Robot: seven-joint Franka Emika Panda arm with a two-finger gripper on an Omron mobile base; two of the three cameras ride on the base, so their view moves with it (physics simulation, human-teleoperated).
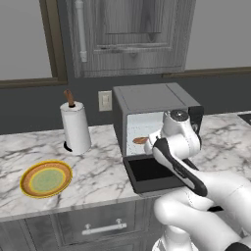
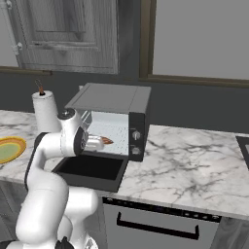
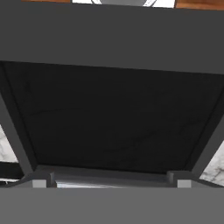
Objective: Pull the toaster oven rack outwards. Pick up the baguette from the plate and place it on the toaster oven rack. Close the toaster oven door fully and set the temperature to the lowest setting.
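Observation:
The toaster oven point(image 1: 147, 100) stands on the marble counter with its door point(image 1: 152, 174) folded down flat, dark glass facing up. The baguette point(image 1: 140, 140) lies inside the light cavity, its tip point(image 2: 105, 141) poking past my hand. The rack beneath it is too thin to make out. My gripper point(image 2: 90, 142) hangs just in front of the cavity above the door, open and holding nothing. In the hand view the door's glass point(image 3: 113, 113) spreads below me. The plate point(image 1: 46, 179) sits bare at the front left. Two knobs point(image 2: 136, 136) sit on the oven's right panel.
A white paper towel roll point(image 1: 76, 127) stands left of the oven, behind the plate. Marble counter point(image 2: 194, 160) stretches to the right of the oven. Cabinet drawers point(image 1: 100, 226) run under the counter's front edge, and my arm crosses over the door's right side.

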